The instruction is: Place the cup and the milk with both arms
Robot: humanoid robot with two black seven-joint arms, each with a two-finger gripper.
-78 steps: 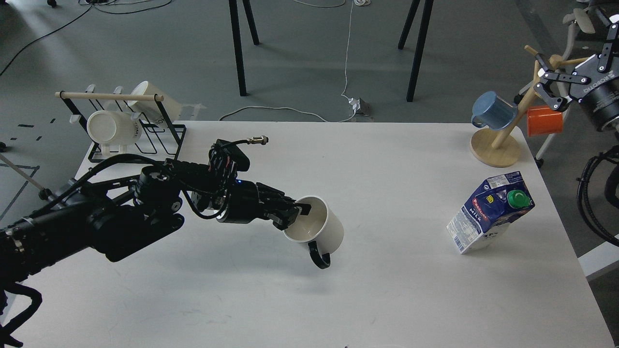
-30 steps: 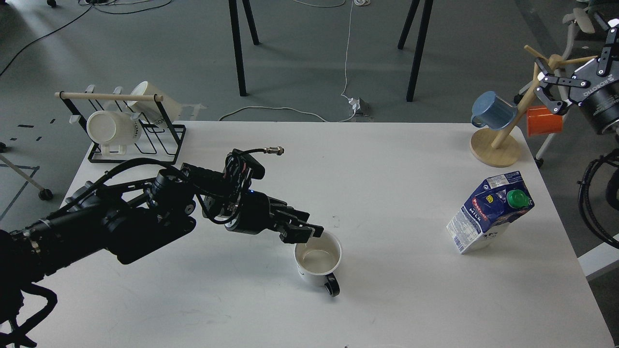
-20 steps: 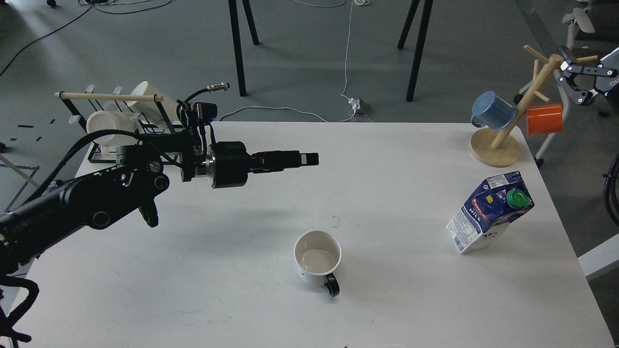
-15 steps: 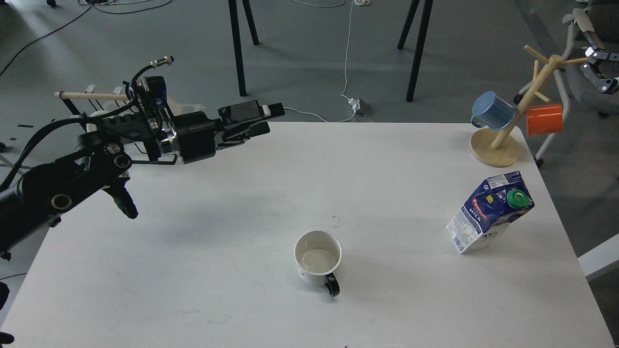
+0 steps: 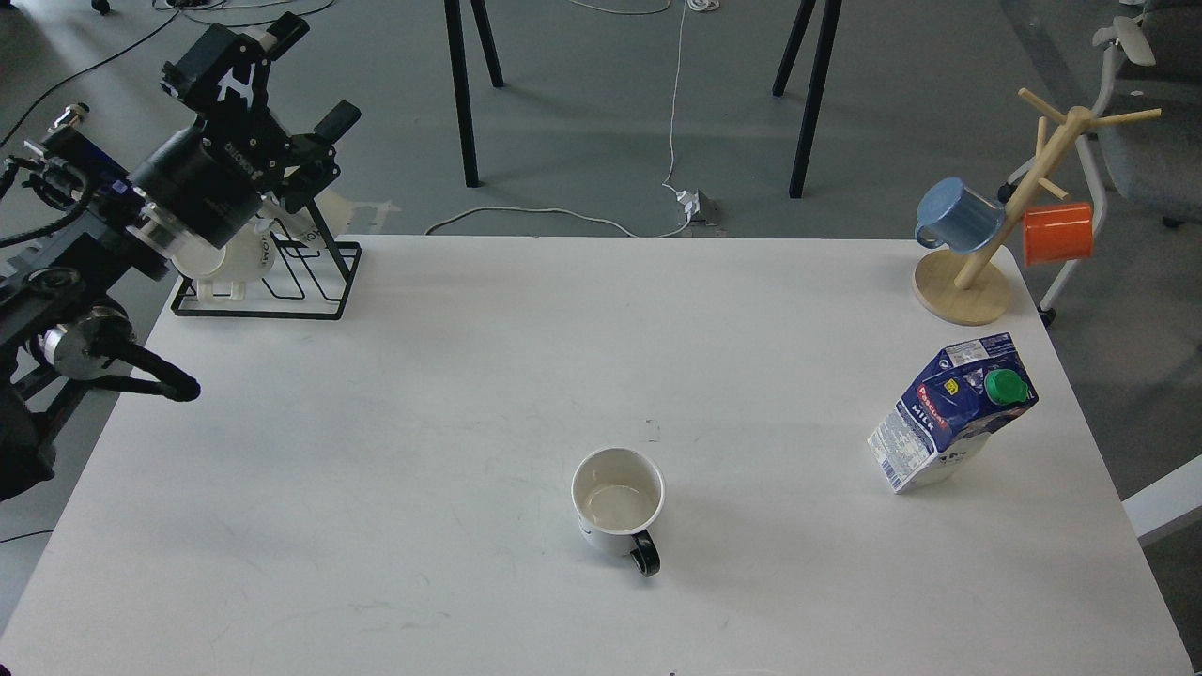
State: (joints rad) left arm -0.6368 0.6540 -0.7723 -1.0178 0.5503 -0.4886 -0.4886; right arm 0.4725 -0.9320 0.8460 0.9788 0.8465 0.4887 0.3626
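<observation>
Head view: one white ceramic mug with a black handle [image 5: 617, 502] is standing upright near the white table's [image 5: 376, 526] middle. One blue-and-white milk carton [image 5: 950, 414] is sitting near the right edge. The left gripper [image 5: 282, 84] is hovering, fingers apart, beyond the back-left corner; the right is unseen. Any retreat should be avoiding the wire rack [image 5: 282, 272].

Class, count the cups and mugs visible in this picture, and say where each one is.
4, perhaps more: the cup upright mid-table, a blue mug and an orange mug on the wooden tree, a white cup in the wire rack, partly hidden by the left claw.
</observation>
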